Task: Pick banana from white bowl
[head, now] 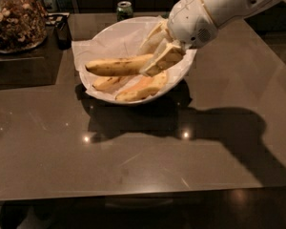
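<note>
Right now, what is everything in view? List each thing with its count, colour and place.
long banana: one, yellow, brown speckles, held over the bowl
short bananas: two, yellow, lying in the bowl
white bowl: one, white, table centre
paper lining: one, white, sticking out past the bowl's rim
glass jar: one, clear, holding brown nuts, far left
small can: one, green, silver top, behind the bowl
table: one, grey-brown, glossy
arm: one, white, reaching in from the upper right
pincer: one, pale, over the bowl, closed on the long banana's right end

Three bananas: one long banana (117, 66) clamped in the single gripper (155, 63), and two shorter ones (143, 87) in one white bowl (115, 32) near the table (133, 156)'s far edge. One nut jar (14, 18) and one silver-topped green container (125, 9).
</note>
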You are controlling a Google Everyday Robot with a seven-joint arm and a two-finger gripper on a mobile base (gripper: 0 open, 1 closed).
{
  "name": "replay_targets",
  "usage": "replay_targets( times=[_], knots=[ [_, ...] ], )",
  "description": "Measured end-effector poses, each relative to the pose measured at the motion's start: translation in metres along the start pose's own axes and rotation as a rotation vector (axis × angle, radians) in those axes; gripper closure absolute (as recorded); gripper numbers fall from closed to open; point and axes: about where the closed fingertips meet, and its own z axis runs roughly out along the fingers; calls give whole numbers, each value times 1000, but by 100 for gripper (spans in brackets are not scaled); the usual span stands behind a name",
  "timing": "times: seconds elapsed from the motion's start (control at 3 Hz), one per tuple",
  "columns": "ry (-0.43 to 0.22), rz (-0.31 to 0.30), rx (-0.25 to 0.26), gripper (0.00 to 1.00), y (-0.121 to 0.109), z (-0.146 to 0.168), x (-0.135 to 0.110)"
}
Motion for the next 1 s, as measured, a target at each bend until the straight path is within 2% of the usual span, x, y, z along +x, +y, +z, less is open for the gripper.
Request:
replay_targets(
  times=[0.33, 0.67, 1.0],
  knots=[
    [-25, -39, 41, 100, 26, -25, -19],
    [-80, -83, 109, 100, 58, -46, -34],
    [-78, -79, 129, 100, 63, -56, -28]
  ],
)
